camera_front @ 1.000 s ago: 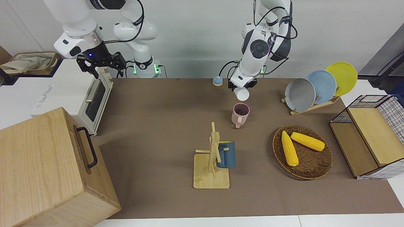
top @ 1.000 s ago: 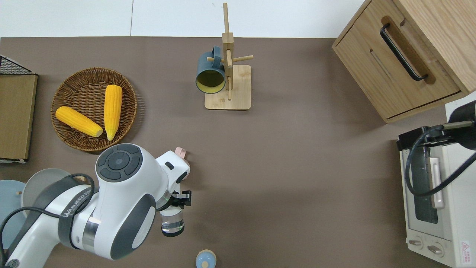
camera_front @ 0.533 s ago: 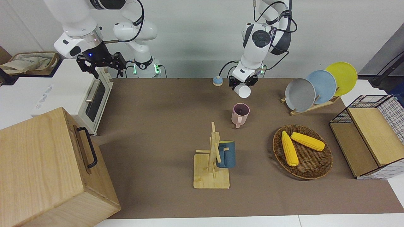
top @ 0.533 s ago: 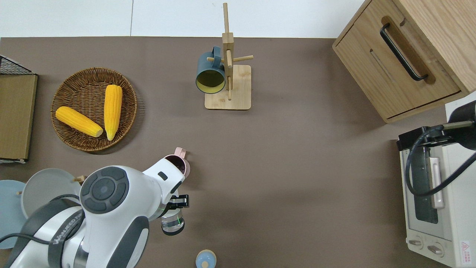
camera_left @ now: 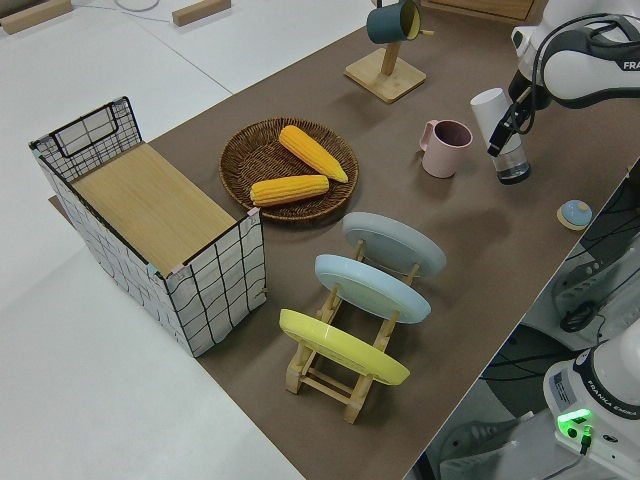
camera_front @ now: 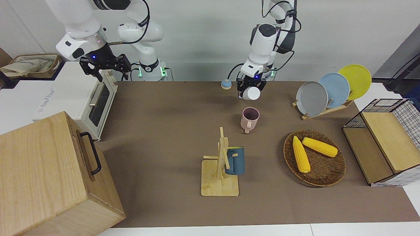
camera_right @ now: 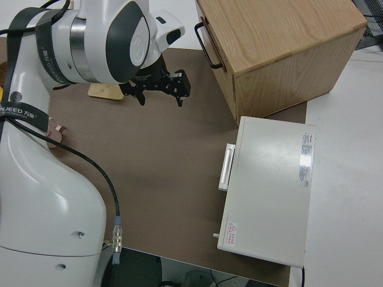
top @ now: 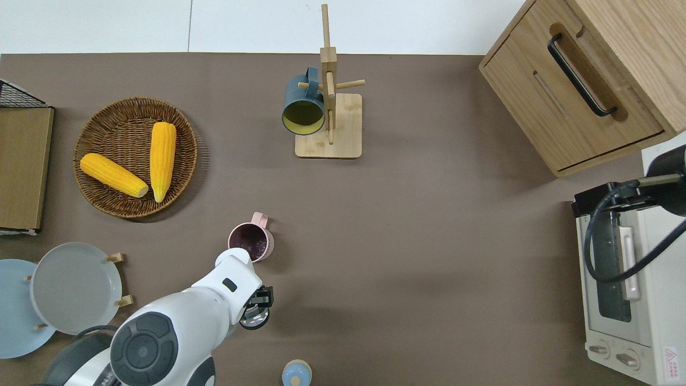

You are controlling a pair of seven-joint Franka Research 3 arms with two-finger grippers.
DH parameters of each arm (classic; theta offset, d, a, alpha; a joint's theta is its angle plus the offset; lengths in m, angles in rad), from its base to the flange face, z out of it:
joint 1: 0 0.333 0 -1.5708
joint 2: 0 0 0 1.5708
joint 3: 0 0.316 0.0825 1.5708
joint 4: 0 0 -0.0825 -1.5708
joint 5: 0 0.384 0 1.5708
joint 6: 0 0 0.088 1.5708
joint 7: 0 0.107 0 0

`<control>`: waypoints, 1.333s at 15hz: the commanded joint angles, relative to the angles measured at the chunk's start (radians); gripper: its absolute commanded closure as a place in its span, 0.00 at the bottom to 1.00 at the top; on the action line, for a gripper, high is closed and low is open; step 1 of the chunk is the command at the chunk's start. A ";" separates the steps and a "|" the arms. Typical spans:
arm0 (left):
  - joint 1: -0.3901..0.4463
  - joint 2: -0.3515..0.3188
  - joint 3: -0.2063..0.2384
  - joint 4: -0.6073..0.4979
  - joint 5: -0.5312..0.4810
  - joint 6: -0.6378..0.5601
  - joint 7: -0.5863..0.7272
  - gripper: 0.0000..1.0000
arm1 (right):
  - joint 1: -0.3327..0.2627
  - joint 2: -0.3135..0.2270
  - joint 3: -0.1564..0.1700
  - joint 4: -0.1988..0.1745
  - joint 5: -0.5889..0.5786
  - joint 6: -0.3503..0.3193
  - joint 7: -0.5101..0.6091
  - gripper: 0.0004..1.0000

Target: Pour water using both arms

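Brown matting covers the table [camera_front: 170,108], with white floor at its far edge and a pale wall at the robots' backs.

The left gripper [camera_front: 250,86] has its fingers closed on a clear bottle [camera_left: 500,135] with a white upper part, holding it tilted over bare mat, with its clear base above the mat, not touching it. The bottle's small blue cap [top: 296,373] lies on the mat close to the robots' edge, apart from the bottle. A pink mug [top: 251,242] stands upright just farther from the robots than the held bottle, near it but not touching, its handle pointing away from the robots.

The right arm is parked, and its gripper [camera_right: 160,87] hangs with the fingers spread wide and holding nothing.

A wooden mug tree [camera_front: 221,164] stands toward the far edge of the table, with a dark blue mug [camera_front: 235,160] hung on one peg. Toward the left arm's end sits a wicker basket [top: 96,134] with two corn cobs [top: 161,160] lying in it, and nearer to the robots than the basket a wooden rack holds a grey plate [camera_front: 311,98], a blue plate [camera_front: 335,88] and a yellow plate [camera_front: 356,80] on edge. A wire crate [camera_left: 150,215] with a wooden board on it stands at that end. At the right arm's end are a white toaster oven [top: 627,300], door closed, and a wooden cabinet [top: 584,80] with a black handle.
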 commanded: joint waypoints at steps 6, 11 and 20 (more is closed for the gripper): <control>0.023 -0.094 -0.019 -0.083 0.006 0.054 -0.044 1.00 | -0.003 -0.007 0.001 0.000 0.005 -0.005 -0.017 0.01; 0.133 -0.088 -0.008 -0.072 0.092 0.094 -0.025 1.00 | -0.003 -0.007 0.001 0.000 0.005 -0.005 -0.017 0.01; 0.451 -0.039 -0.005 0.130 0.074 0.142 0.197 1.00 | -0.003 -0.007 0.001 0.000 0.005 -0.005 -0.017 0.01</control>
